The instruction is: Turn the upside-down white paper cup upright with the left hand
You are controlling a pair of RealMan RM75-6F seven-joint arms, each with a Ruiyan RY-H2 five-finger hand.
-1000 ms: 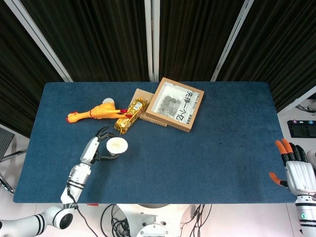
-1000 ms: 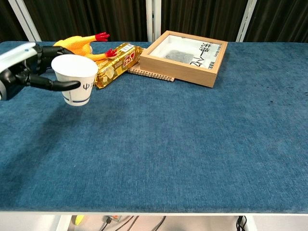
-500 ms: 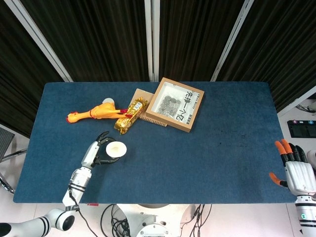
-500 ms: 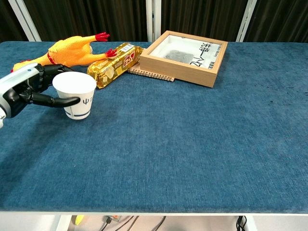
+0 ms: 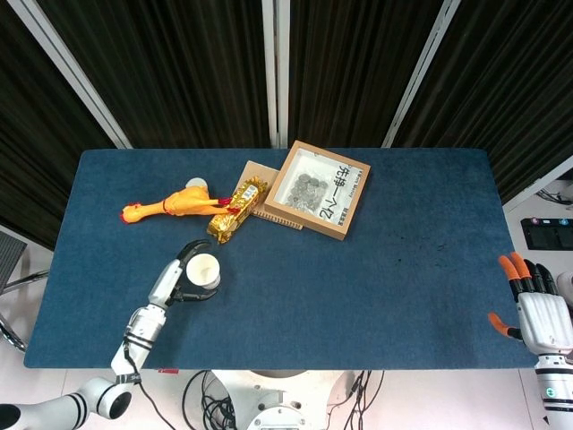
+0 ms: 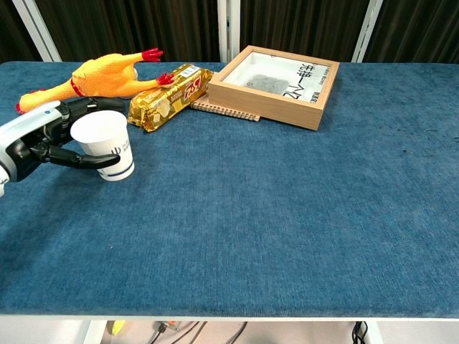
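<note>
the white paper cup [image 6: 105,145] stands mouth up on the blue table [image 6: 287,215], near its left front part. the left hand [image 6: 44,137] wraps its fingers [image 6: 93,160] around the cup and holds it. just behind the cup lie a yellow rubber chicken [image 6: 100,74] and a gold snack bar [image 6: 169,98]. the right hand [image 5: 535,309] is far off past the right table edge, fingers apart, holding nothing.

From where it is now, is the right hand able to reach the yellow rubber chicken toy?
Probably not. The right hand sits off the table's right edge, while the yellow rubber chicken toy lies far across the blue table, beyond the wooden box. The left hand is much nearer.
</note>
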